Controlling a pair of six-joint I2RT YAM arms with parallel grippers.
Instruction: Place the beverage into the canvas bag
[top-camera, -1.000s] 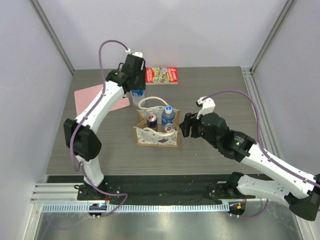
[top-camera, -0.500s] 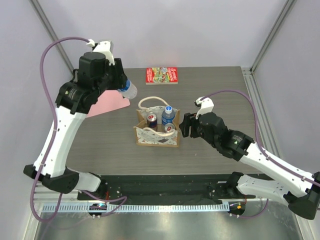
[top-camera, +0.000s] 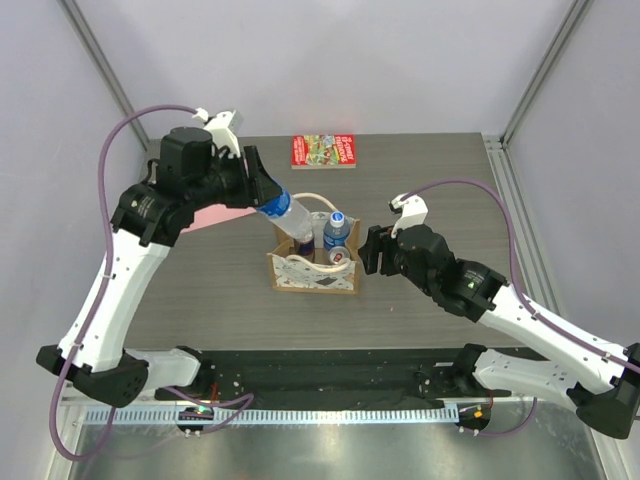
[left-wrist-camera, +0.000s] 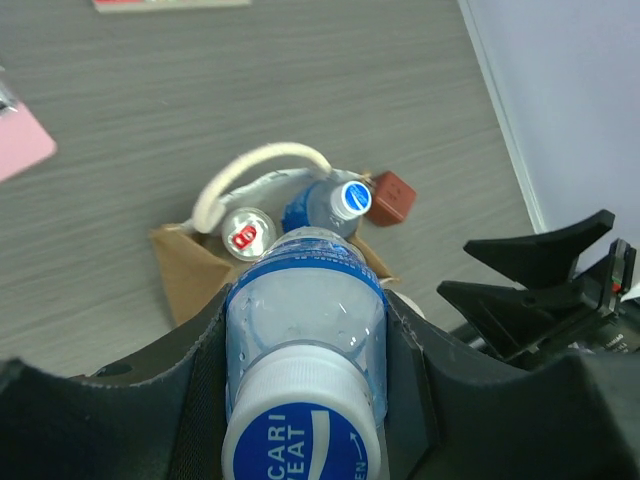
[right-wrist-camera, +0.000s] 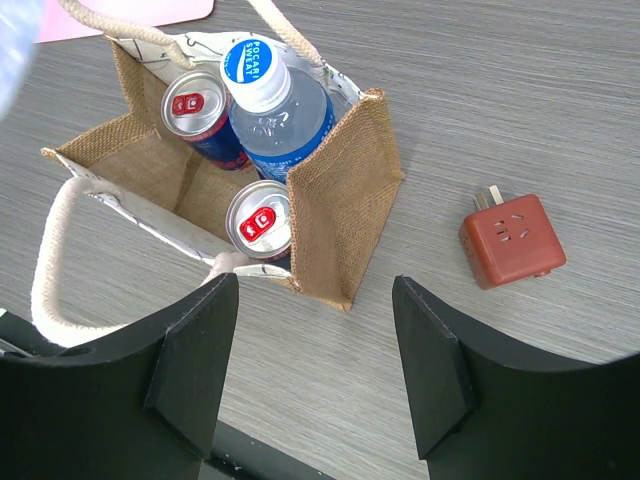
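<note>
Left gripper (top-camera: 262, 190) (left-wrist-camera: 305, 335): closed around the held bottle (top-camera: 282, 212) (left-wrist-camera: 305, 300), a clear beverage bottle with a blue label and a white-and-blue cap. One finger presses on each side of the body just below the cap. The bottle is tilted, cap up toward the wrist and base slanting down toward 4 o'clock in the top view.

Its lower end overlaps the 10 o'clock corner of the canvas bag (top-camera: 312, 272) (left-wrist-camera: 180, 265) (right-wrist-camera: 340, 190). Whether the base is inside the rim cannot be told.

The bag stands upright and open near the middle of the table (top-camera: 430, 170), with one white rope handle (top-camera: 300, 199) (left-wrist-camera: 255, 165) arching over its far side. Inside are three items:
- An upright bottle (top-camera: 336, 228) (left-wrist-camera: 335, 200) (right-wrist-camera: 270, 100) with a blue cap.
- A first can (right-wrist-camera: 195, 105) (left-wrist-camera: 243, 232) beside that bottle.
- A second can (top-camera: 340, 257) (right-wrist-camera: 262, 220) against the near wall.

Right gripper (top-camera: 370, 250) (right-wrist-camera: 315, 290): jaws partly open and holding nothing, raised above the table at 3 o'clock of the bag — just beside its side wall, not touching.

A red-brown plug adapter (right-wrist-camera: 510, 240) (left-wrist-camera: 388, 197) lies on the table at 3 o'clock of the bag in the right wrist view, apart from it. A red printed book (top-camera: 323, 150) lies at 12 o'clock by the far edge. A pink sheet (top-camera: 205, 216) (left-wrist-camera: 20, 150) lies at 10 o'clock, partly under the left arm.
</note>
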